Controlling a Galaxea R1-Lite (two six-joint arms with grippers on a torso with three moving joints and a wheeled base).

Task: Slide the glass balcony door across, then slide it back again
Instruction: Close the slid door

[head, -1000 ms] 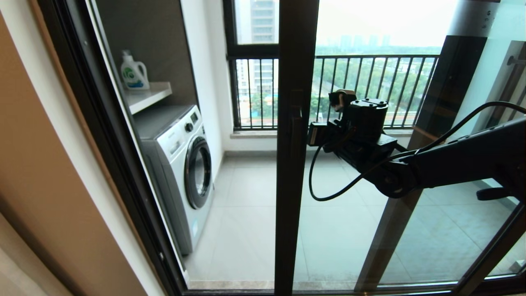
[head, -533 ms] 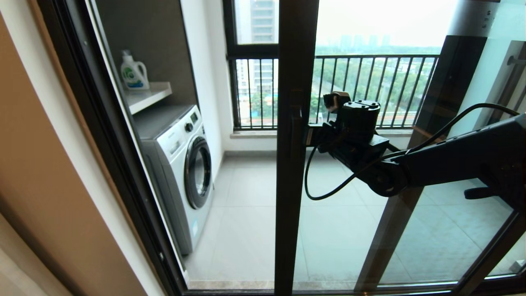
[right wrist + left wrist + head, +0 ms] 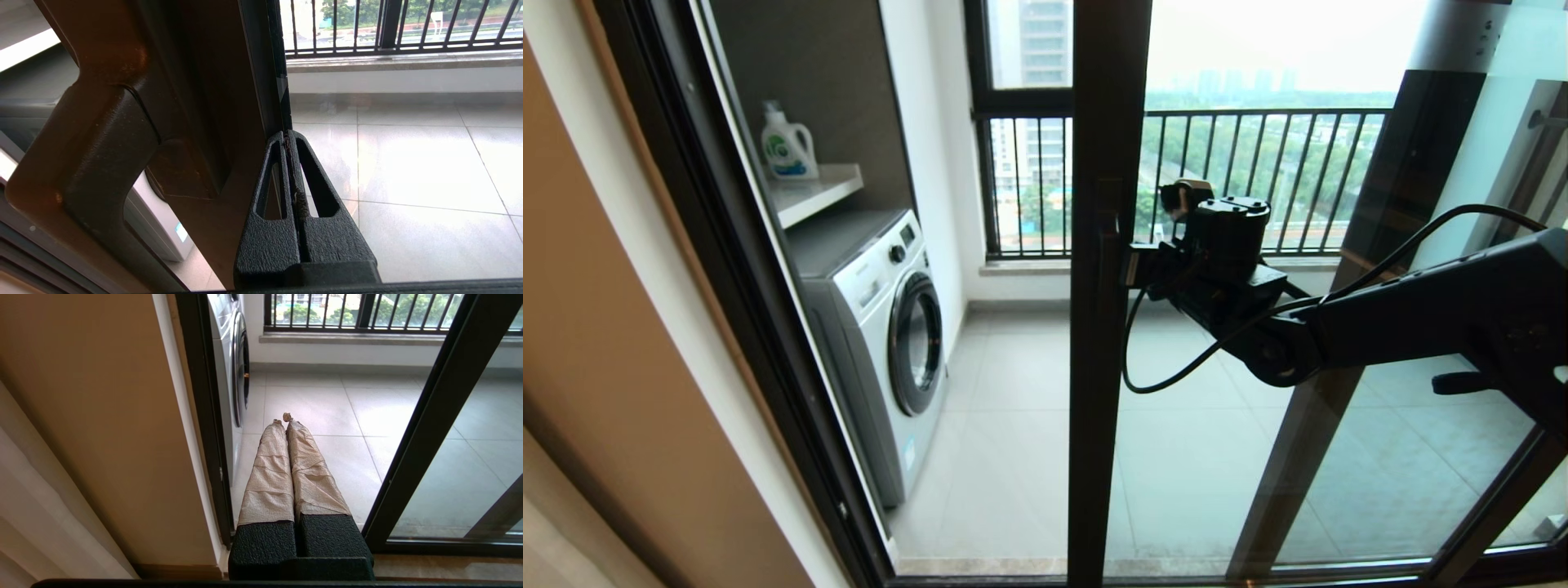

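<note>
Our right hand (image 3: pixel 288 141), fingers clenched w/ nothing between, sits against the glass balcony door (image 3: pixel 1107 343) stile, just beside the bar handle (image 3: pixel 102 134). Door stands mid-opening. Best, we judge: press flat on the stile, steady push along the track. Open gap toward the washing machine (image 3: pixel 882 327); frame edge limits travel. Left hand (image 3: pixel 286 418) is clenched empty, low by the wall.

Pale tiled floor (image 3: pixel 1013 457) on the balcony; a washer (image 3: pixel 882 327) at left under a shelf (image 3: pixel 821 189) holding a detergent bottle (image 3: pixel 788 143). Far railing (image 3: pixel 1258 180), hazy daylight beyond.
</note>
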